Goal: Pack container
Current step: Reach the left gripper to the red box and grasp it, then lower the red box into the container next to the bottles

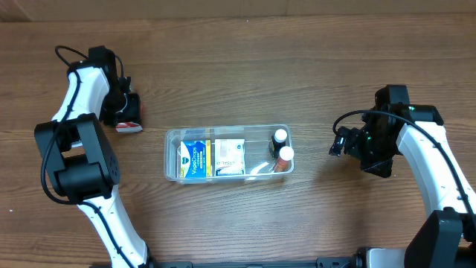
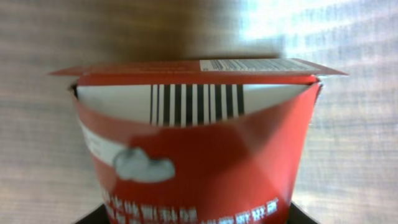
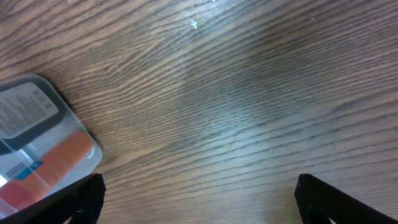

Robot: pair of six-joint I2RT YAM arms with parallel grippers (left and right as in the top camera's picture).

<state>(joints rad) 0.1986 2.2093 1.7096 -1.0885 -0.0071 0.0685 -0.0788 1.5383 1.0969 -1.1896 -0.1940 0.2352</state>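
The clear rectangular plastic container sits at the middle of the wooden bench, its long sides parallel to the front edge. Inside it, a blue and yellow box lies at the left end with a white box touching it, and two white-capped bottles stand at the right end. Near the container's back left corner, the left gripper is clamped on a red cardboard carton whose barcoded face bows. The right gripper hangs between the container and the right edge, clear of the container, its fingers spread wide over bare wood.
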